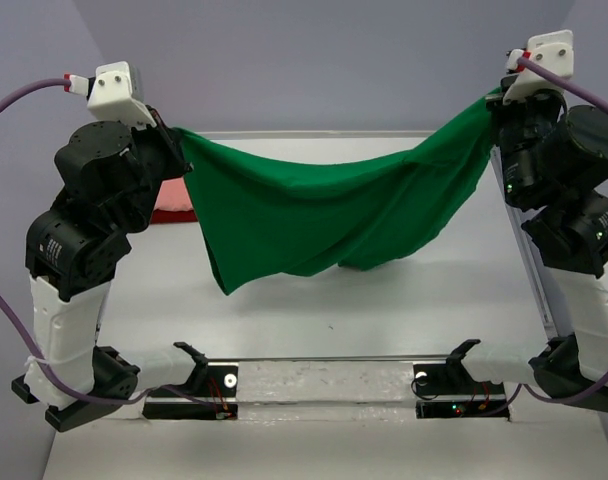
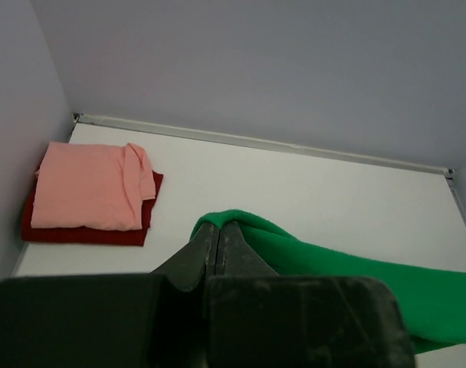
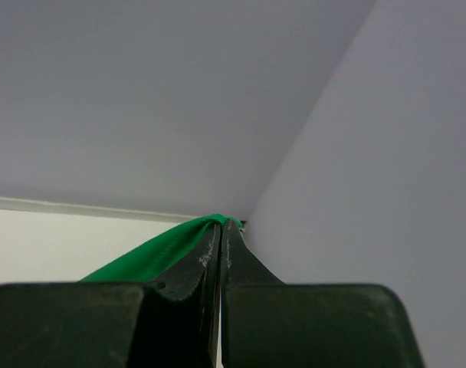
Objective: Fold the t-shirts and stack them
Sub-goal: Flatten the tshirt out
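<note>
A bright green t-shirt (image 1: 324, 205) hangs stretched in the air between both arms, sagging in the middle above the table. My left gripper (image 1: 176, 135) is shut on its left end; the cloth (image 2: 325, 264) wraps over the fingertips in the left wrist view, where that gripper (image 2: 219, 225) shows. My right gripper (image 1: 496, 98) is shut on the right end, higher up, and the green cloth (image 3: 152, 253) runs off to the left of that gripper (image 3: 221, 225). A folded salmon pink t-shirt (image 2: 91, 186) lies on a folded dark red t-shirt (image 2: 87, 232) at the table's far left corner.
The pink and red stack (image 1: 174, 203) is partly hidden behind the left arm in the top view. Walls close in the table's left, back and right sides. Two black brackets (image 1: 199, 365) stand at the near edge between the arm bases.
</note>
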Action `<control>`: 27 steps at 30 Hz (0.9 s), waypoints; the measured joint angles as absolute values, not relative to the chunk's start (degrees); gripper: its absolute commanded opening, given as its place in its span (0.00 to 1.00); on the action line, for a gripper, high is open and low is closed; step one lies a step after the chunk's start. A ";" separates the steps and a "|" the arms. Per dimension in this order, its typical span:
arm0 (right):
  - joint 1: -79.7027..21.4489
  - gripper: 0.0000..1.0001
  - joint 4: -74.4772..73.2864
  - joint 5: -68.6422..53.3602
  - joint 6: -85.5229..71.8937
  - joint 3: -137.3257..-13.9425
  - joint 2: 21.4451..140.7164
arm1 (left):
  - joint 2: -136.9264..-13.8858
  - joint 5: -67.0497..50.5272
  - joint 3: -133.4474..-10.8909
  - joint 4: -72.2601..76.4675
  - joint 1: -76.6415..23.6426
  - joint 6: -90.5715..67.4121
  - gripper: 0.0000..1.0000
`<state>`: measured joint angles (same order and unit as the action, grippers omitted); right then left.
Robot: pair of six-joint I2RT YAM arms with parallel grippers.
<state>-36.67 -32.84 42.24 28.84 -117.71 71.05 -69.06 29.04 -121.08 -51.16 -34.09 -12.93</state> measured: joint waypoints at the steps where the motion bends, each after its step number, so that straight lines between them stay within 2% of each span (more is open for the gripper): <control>1: -36.80 0.00 -31.59 43.55 29.87 -115.90 70.26 | -68.90 29.45 -120.66 -51.16 -34.09 -12.91 0.00; 7: -36.80 0.00 -28.99 47.94 31.53 -109.27 69.78 | -67.75 32.67 -116.16 -51.51 -34.09 -12.88 0.00; 18: -36.36 0.00 -40.25 24.77 19.07 -108.62 67.85 | -68.99 29.80 -113.62 -50.33 -33.91 -12.86 0.00; 22: -36.36 0.00 -41.19 25.56 19.11 -107.20 68.40 | -72.64 28.95 -115.85 -49.93 -33.65 -12.49 0.00; 27: -37.78 0.00 -40.84 36.05 24.45 -106.89 66.89 | -74.48 30.74 -117.64 -49.39 -33.80 -11.53 0.00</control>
<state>-37.78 -40.84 36.05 24.45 -106.89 66.89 -74.48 30.74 -117.64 -49.39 -33.80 -11.53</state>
